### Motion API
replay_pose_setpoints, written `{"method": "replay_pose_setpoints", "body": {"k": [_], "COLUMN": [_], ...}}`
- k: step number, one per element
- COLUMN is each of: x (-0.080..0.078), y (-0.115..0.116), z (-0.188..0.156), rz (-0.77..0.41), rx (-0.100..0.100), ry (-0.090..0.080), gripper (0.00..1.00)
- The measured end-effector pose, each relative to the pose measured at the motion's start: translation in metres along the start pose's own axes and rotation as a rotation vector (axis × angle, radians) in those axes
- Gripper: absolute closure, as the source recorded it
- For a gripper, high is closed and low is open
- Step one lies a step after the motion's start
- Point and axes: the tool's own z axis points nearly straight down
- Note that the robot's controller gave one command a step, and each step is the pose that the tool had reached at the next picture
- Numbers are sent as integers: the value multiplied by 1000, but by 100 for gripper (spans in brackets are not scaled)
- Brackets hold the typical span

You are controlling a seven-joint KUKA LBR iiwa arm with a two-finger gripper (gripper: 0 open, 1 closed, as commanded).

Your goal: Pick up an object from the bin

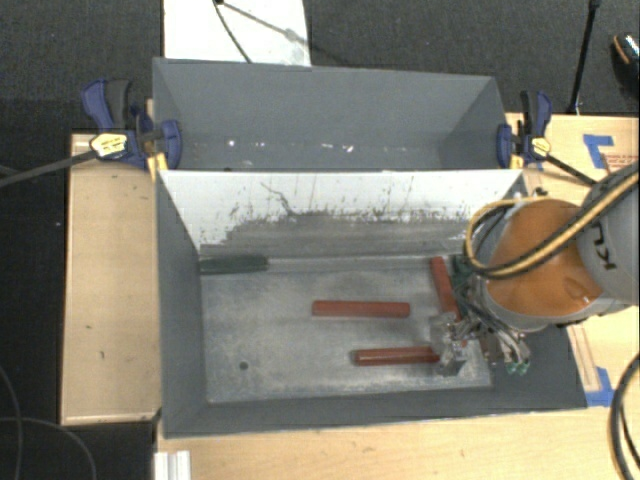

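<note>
My gripper [452,352] is low in the bin's front right corner, at the right end of a reddish-brown stick [392,356] that lies flat near the front wall. Its fingers sit close around that end. A second reddish-brown stick [360,309] lies parallel a little farther back, in the middle of the floor. A third red stick [439,280] lies lengthwise by the right wall, partly hidden behind the wrist. A dark green-grey bar [233,264] rests at the back left where floor meets wall.
The arm with its orange cover and cables hangs over the bin's right wall. The bin's left half of the floor holds just the dark bar.
</note>
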Motion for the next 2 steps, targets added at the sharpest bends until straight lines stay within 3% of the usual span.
{"method": "replay_pose_setpoints", "body": {"k": [1,2], "x": [-20,-13], "y": [-7,-5], "z": [-110,-151], "rz": [3,3], "rx": [3,2], "ry": [-11,-7], "gripper": [100,100]}}
